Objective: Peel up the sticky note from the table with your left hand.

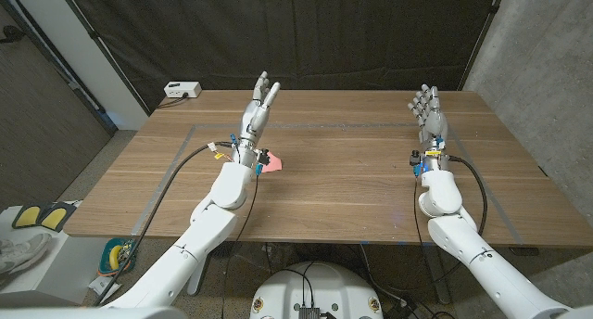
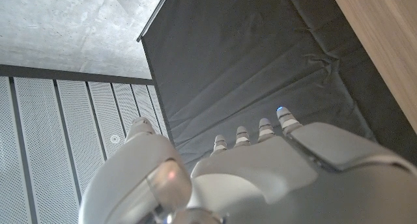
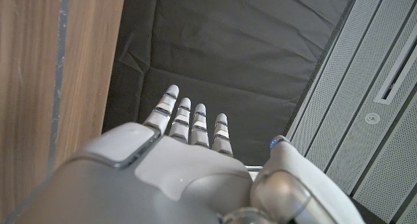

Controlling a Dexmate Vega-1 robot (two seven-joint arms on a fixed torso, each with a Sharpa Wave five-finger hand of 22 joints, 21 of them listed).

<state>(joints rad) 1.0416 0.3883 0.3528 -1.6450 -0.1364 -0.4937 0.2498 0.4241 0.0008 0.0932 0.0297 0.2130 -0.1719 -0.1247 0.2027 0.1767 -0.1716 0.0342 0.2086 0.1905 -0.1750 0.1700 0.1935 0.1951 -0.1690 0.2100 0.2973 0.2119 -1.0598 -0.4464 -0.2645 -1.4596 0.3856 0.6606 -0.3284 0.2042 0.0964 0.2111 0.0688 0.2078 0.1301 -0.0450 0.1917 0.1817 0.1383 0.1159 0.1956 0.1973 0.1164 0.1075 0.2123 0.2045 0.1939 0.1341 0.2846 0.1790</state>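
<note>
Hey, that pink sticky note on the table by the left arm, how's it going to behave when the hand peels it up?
The sticky note looks like thin paper, so it will probably be floppy and very light, bending rather than lifting flat. It lies low on the table, so catching an edge may be fiddly. The left hand is open and raised, with the note partly behind its wrist.
</note>
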